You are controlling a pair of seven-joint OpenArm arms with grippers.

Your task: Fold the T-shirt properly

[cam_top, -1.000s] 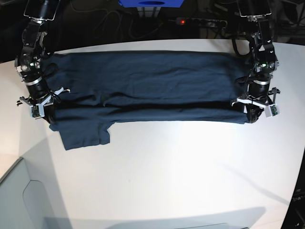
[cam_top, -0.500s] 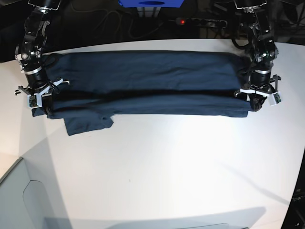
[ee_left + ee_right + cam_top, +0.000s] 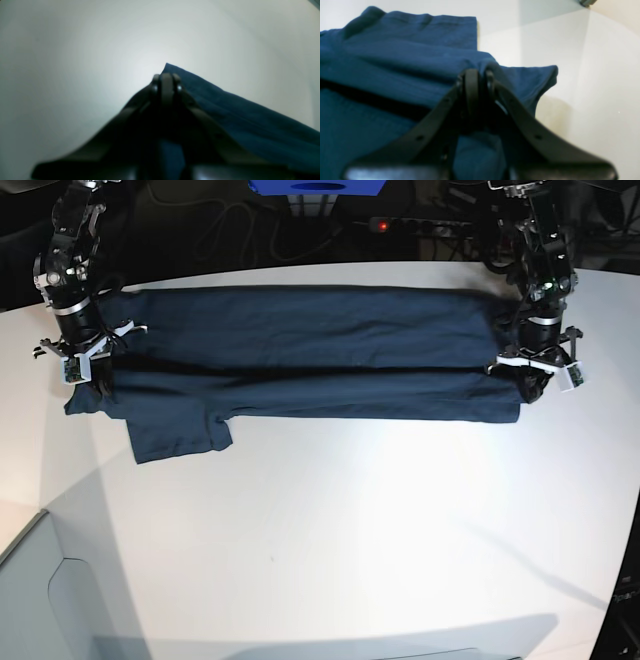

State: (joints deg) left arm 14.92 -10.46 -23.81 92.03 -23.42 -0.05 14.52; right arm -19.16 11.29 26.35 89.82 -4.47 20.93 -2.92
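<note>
The T-shirt point(image 3: 300, 355) is pinched at opposite ends by the closed left end effector point(image 3: 528, 380) and right end effector point(image 3: 88, 372), apparently so its long fold is kept taut across the white bench point(image 3: 350, 530).

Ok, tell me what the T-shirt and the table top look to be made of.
T-shirt: soft knit cloth, likely cotton, matte navy; it creases, drapes, and shows fine ribbed texture near the right hand.
Table: hard, smooth white board, perhaps laminate; a soft glare patch suggests a satin finish.
</note>
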